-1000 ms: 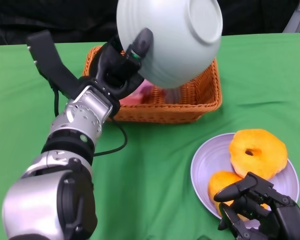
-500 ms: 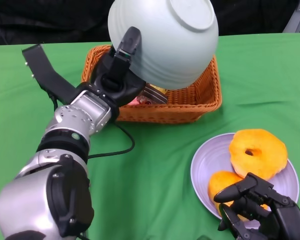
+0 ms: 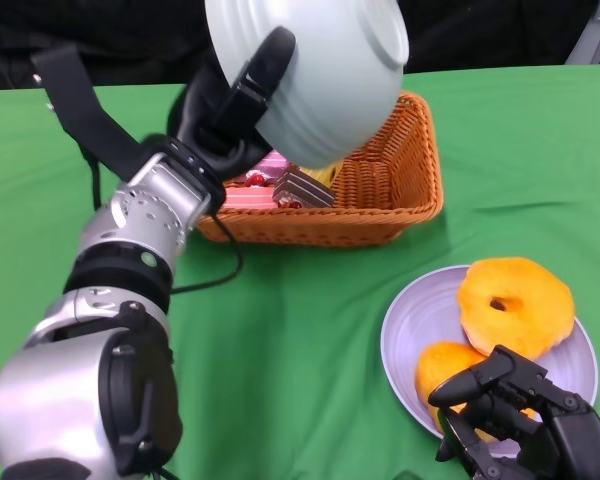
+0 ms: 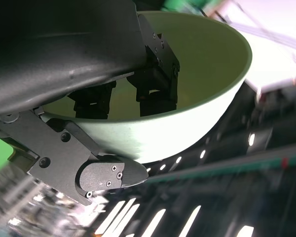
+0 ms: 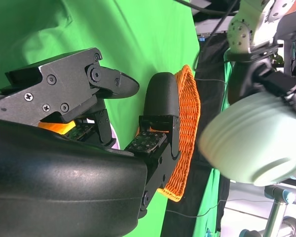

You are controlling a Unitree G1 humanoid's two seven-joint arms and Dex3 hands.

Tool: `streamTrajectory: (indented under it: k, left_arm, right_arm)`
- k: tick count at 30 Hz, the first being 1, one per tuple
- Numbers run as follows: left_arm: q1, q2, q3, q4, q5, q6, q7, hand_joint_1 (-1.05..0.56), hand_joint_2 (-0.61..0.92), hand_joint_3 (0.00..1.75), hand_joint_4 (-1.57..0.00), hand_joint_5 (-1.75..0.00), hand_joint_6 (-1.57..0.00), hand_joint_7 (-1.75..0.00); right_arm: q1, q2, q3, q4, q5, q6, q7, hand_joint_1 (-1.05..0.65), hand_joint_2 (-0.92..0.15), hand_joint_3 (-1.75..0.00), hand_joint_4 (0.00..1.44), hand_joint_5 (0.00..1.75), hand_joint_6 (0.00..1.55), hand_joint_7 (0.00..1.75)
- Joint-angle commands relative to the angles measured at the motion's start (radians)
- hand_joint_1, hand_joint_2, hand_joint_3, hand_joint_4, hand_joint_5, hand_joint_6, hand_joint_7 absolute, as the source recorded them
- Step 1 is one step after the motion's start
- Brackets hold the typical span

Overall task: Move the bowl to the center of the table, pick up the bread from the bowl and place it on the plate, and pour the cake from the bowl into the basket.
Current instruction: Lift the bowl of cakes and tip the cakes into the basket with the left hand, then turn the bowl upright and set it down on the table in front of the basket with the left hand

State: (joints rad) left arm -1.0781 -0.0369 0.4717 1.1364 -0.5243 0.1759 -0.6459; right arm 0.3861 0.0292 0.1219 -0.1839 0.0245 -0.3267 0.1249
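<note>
A: Green cloth over the whole bench [image 3: 310, 330], dark backdrop behind it. Where are we w/ the task?

B: Far along, we reckon. Our left hand [image 3: 225, 110] grips the bowl [image 3: 310, 70] by its rim, fingers inside and thumb outside, and holds it tipped over above the basket [image 3: 380, 205], mouth down toward the weave.

A: Cake out?

B: Looks so. Cake pieces [image 3: 280, 185], pink and brown, lie inside the basket under the bowl. Left wrist view shows the bowl's inside bare where we can see it, though the fingers hide part, so can't swear nothing clings there.

A: And the bread?

B: Bread [image 3: 515, 300] sits on the plate [image 3: 410, 340], a ring-shaped piece at the far side, plus a 2nd orange piece nearer us, partly behind our right hand [image 3: 520, 420]. That step reads as done.

A: Right hand doing what?

B: Holds nothing; fingers loosely curled but apart, low over the plate's near edge, just by the 2nd piece.

A: What's left, then?

B: Prob. just righting the bowl and setting it down somewhere.

A: Anything in the way?

B: Basket rim sits close under the bowl, and a black cable trails from the left forearm across the cloth. Plate is well apart to the right.
</note>
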Motion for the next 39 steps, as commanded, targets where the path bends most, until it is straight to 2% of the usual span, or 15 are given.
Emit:
streamTrajectory:
  k: [1,6,8,12,15,18,21,22,25,27,30,32,35,39]
  left_arm:
    - [0.01,0.052,-0.044,-0.058,0.033,-0.043,-0.068,-0.2,0.75,0.89,-0.8,-1.75,-0.79,-1.54]
    - [0.067,0.085,-0.129,-0.179,0.104,-0.131,-0.096,-0.2,0.75,0.91,-0.83,-1.75,-0.79,-1.55]
    - [0.093,0.094,-0.158,-0.225,0.127,-0.168,-0.104,-0.18,0.64,1.08,-0.85,-1.75,-0.79,-1.56]
    - [0.148,0.123,-0.218,-0.308,0.173,-0.253,-0.141,-0.19,0.58,1.17,-0.85,-1.75,-0.75,-1.6]
    - [0.22,0.16,-0.276,-0.372,0.247,-0.443,-0.184,-0.17,0.54,1.18,-0.82,-1.75,-0.74,-1.59]
    - [0.307,0.215,-0.346,-0.413,0.376,-0.7,-0.159,-0.21,0.52,1.19,-0.82,-1.75,-0.74,-1.55]
    - [0.379,0.243,-0.38,-0.432,0.417,-0.821,-0.158,-0.2,0.61,1.03,-0.81,-1.75,-0.71,-1.5]
    - [0.41,0.255,-0.391,-0.432,0.446,-0.897,-0.138,-0.2,0.62,1.0,-0.81,-1.75,-0.71,-1.5]
    - [0.475,0.277,-0.411,-0.423,0.508,-1.069,-0.08,-0.15,0.55,1.08,-0.82,-1.75,-0.73,-1.48]
    - [0.524,0.293,-0.411,-0.407,0.569,-1.217,-0.016,-0.08,0.45,1.21,-0.79,-1.72,-0.77,-1.42]
    - [0.557,0.314,-0.398,-0.362,0.666,-1.394,0.09,-0.08,0.4,1.28,-0.81,-1.71,-0.83,-1.31]
    - [0.558,0.325,-0.4,-0.333,0.71,-1.448,0.147,-0.09,0.38,1.3,-0.82,-1.71,-0.85,-1.28]
    - [0.616,0.355,-0.316,-0.327,0.895,-1.586,0.278,-0.09,0.38,1.32,-0.83,-1.73,-0.87,-1.25]
    - [0.651,0.38,-0.248,-0.323,1.101,-1.649,0.448,-0.07,0.38,1.28,-0.81,-1.74,-0.9,-1.2]
  right_arm:
    - [0.003,-0.005,-0.006,-0.004,0.011,-0.004,-0.004,-0.07,-0.77,-0.65,0.67,1.56,0.62,1.27]
    - [0.004,-0.006,-0.007,-0.009,0.014,-0.003,-0.004,-0.08,-0.77,-0.65,0.67,1.56,0.62,1.27]
    - [0.005,-0.007,-0.008,-0.008,0.015,-0.005,-0.003,-0.08,-0.77,-0.64,0.67,1.55,0.62,1.27]
    - [0.009,-0.006,-0.007,-0.018,0.017,0.006,-0.004,-0.09,-0.78,-0.63,0.67,1.55,0.62,1.26]
    - [0.011,-0.005,-0.006,-0.02,0.023,0.007,-0.002,-0.08,-0.79,-0.62,0.67,1.55,0.61,1.26]
    - [0.011,-0.005,-0.007,-0.02,0.025,0.004,-0.002,-0.07,-0.8,-0.62,0.67,1.55,0.61,1.25]
    - [0.012,-0.008,-0.006,-0.019,0.017,-0.004,-0.003,-0.08,-0.8,-0.61,0.67,1.56,0.61,1.26]
    - [0.013,-0.007,-0.006,-0.023,0.016,-0.001,-0.004,-0.08,-0.8,-0.61,0.67,1.56,0.61,1.26]
    - [0.017,-0.005,-0.004,-0.032,0.016,0.008,-0.008,-0.09,-0.8,-0.59,0.67,1.56,0.61,1.26]
    - [0.018,-0.005,-0.006,-0.035,0.013,0.007,-0.011,-0.08,-0.8,-0.59,0.67,1.55,0.61,1.26]
    - [0.015,-0.005,-0.009,-0.032,0.006,-0.002,-0.017,-0.08,-0.8,-0.59,0.68,1.55,0.62,1.26]
    - [0.014,-0.005,-0.009,-0.032,0.004,-0.005,-0.019,-0.08,-0.8,-0.59,0.69,1.55,0.62,1.26]
    - [0.013,-0.006,-0.01,-0.033,0.01,-0.001,-0.019,-0.08,-0.8,-0.59,0.69,1.54,0.62,1.26]
    - [0.012,-0.007,-0.01,-0.035,0.009,0.004,-0.022,-0.09,-0.8,-0.58,0.69,1.54,0.62,1.26]
